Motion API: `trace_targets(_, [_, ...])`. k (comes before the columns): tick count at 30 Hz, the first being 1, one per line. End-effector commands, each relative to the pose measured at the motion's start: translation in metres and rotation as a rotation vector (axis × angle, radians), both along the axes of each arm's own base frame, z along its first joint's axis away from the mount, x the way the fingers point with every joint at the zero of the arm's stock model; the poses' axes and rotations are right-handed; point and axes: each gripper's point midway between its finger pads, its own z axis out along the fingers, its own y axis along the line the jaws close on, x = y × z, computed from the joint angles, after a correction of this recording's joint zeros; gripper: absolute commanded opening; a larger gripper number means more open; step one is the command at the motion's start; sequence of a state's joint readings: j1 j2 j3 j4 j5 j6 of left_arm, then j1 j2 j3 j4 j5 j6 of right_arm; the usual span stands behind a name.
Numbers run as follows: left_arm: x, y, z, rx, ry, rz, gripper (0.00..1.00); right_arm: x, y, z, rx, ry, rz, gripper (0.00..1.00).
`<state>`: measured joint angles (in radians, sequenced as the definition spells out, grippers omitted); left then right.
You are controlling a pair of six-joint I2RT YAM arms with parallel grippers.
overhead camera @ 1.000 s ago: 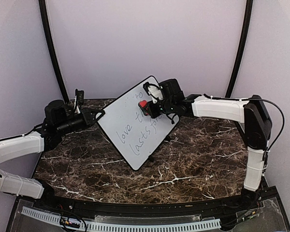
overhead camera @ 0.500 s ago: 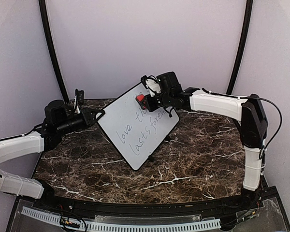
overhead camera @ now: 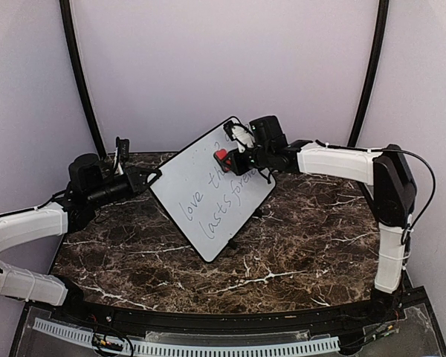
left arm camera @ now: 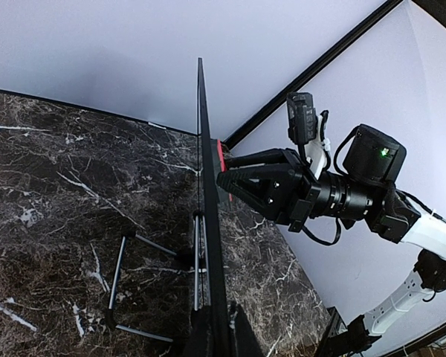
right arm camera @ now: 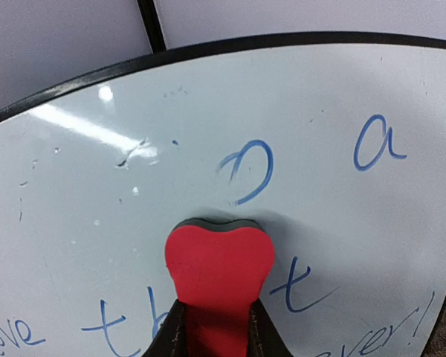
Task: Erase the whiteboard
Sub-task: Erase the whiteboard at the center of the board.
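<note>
Two arms, one marble table [overhead camera: 297, 245]. Whiteboard [overhead camera: 208, 190] stands tilted mid-table on a wire stand [left arm camera: 126, 268], with blue handwriting across its face. Left gripper [overhead camera: 153, 178] is pinched on the board's left edge. Right gripper [overhead camera: 232, 158] clamps the red eraser [overhead camera: 221, 156]. The eraser's pad sits flat against the upper board, just below a blue curl [right arm camera: 247, 169].
</note>
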<state>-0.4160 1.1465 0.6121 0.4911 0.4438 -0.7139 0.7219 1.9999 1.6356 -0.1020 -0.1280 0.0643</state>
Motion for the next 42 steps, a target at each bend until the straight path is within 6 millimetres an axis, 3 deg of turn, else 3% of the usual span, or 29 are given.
trace_targets(1, [-0.036,-0.021,0.060,-0.078,-0.224,-0.192,0.00,-0.019,-0.013,-0.039,-0.049,0.093,0.018,0.03])
trace_targets(7, [-0.035,-0.022,0.059,-0.079,-0.221,-0.194,0.00,-0.019,-0.012,-0.038,-0.038,0.094,0.018,0.03])
trace_targets(14, [-0.035,-0.022,0.058,-0.078,-0.220,-0.194,0.00,0.004,0.009,0.002,0.005,0.036,0.022,0.03])
trace_targets(20, [-0.035,-0.022,0.059,-0.076,-0.222,-0.193,0.00,0.020,0.012,0.013,-0.006,0.010,-0.016,0.03])
trace_targets(24, [-0.036,-0.021,0.060,-0.077,-0.224,-0.191,0.00,0.021,0.008,0.007,-0.013,0.022,-0.028,0.03])
trace_targets(32, [-0.036,-0.022,0.061,-0.081,-0.225,-0.197,0.00,-0.004,-0.011,-0.023,-0.013,0.072,-0.031,0.03])
trace_targets(38, [-0.036,-0.022,0.060,-0.081,-0.222,-0.199,0.00,-0.001,-0.011,-0.020,-0.006,0.060,-0.035,0.03])
trace_targets(42, [-0.037,-0.022,0.061,-0.081,-0.224,-0.199,0.00,0.015,-0.007,-0.006,0.004,0.032,-0.071,0.03])
